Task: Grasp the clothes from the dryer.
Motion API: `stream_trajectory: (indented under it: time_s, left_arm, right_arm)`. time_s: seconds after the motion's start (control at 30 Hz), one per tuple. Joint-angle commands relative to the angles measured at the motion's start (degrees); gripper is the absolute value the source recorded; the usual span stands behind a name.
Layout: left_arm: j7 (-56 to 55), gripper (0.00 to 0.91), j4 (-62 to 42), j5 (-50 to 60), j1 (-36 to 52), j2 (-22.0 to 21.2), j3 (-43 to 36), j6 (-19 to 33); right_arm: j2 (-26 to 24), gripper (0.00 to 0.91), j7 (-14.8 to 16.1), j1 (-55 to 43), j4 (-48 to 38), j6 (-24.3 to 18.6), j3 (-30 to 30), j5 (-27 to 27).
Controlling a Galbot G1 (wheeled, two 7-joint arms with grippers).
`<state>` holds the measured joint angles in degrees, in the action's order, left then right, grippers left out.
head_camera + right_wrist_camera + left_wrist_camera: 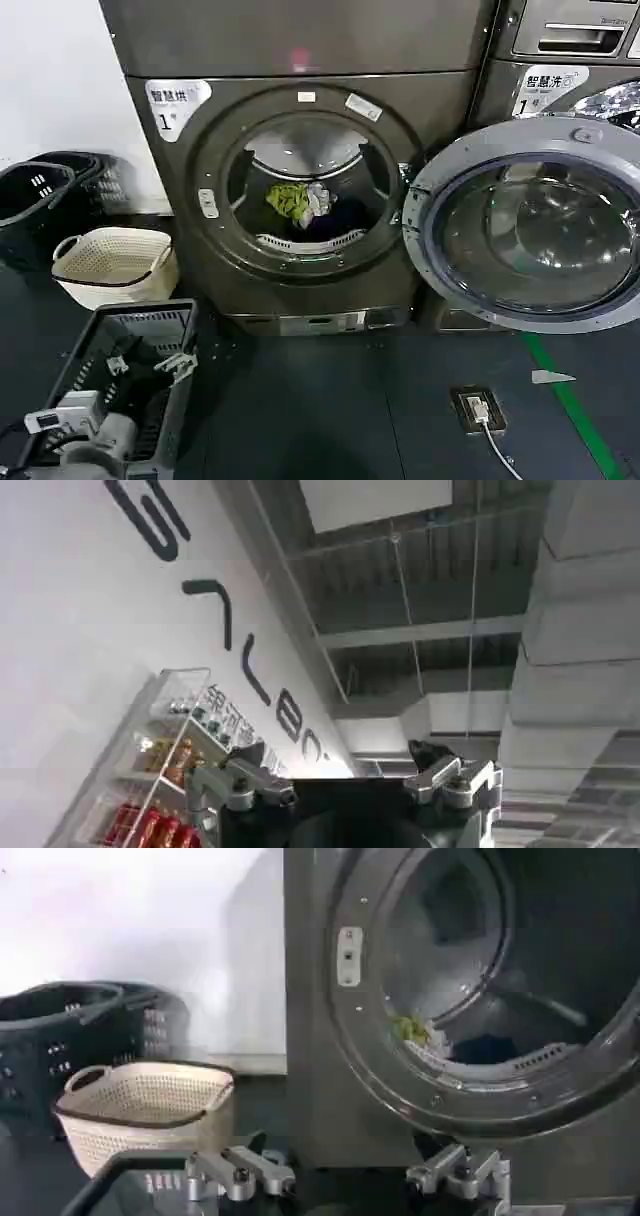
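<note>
A large dark bronze-grey front-loading dryer [300, 180] with a round porthole and a white sticker marked "1" stands facing the robot. Its round glass door [530, 225] hangs swung fully open to the right, leaving the steel drum free to reach into. Inside, on the drum's floor and a little back from the porthole rim, lies the clothes [300, 203]: a small bundle of yellow-green patterned fabric with pale grey-white and dark navy pieces, far smaller than the opening.

The left gripper [345, 1176] hovers low in front of the machine, well apart from the bundle, aimed towards the porthole. Its two metal fingers [238, 1173] are spread wide and hold nothing, which suits an approach before a grasp. In the head view the left arm sits at the lower left, above a dark slatted plastic crate [120, 390] on the floor.

The right gripper [345, 788] points up towards a ceiling and a white wall with shelves of bottles, away from the work; its fingers are also wide apart and empty, so this arm seems to be waiting.

A cream woven plastic laundry basket [112, 262] stands on the dark floor left of the dryer, with black baskets [40, 200] behind it, probably there to receive laundry. The grasp has not yet begun.
</note>
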<state>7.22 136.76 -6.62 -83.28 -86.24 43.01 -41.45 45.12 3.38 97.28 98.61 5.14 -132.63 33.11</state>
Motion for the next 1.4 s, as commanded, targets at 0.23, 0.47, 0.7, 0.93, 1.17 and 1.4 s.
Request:
stream_trajectory:
  time_s: [0.23,0.47,0.7,0.93,1.17,1.4]
  left_arm:
    - [-1.6,0.907,0.5,-1.5,-0.6,1.6,0.1,0.3]
    - [-2.5,0.907,1.0,0.3,-1.0,0.5,-1.2,0.9]
    - [-2.2,0.907,1.7,-0.1,-1.4,0.2,-1.2,0.8]
    - [-1.9,0.907,2.2,0.0,-1.9,-0.1,-0.7,0.8]
    - [-1.7,0.907,2.3,0.1,-2.0,-0.4,-0.8,0.8]
    - [-1.5,0.907,2.7,0.1,-2.3,-0.4,-0.4,0.8]
  right_arm:
    - [0.4,0.907,0.2,0.5,-0.2,-1.3,-0.8,0.9]
    - [0.5,0.907,-0.3,1.1,-0.2,-1.3,-1.4,1.4]
    - [0.5,0.907,0.0,1.1,-0.2,-1.3,-1.3,1.8]
    - [0.3,0.907,0.2,0.6,-0.4,-1.3,-0.9,1.8]
    - [0.8,0.907,0.6,0.1,-0.4,-1.3,-0.5,1.8]
    - [0.9,0.907,0.9,-0.3,-0.5,-1.3,0.0,1.7]
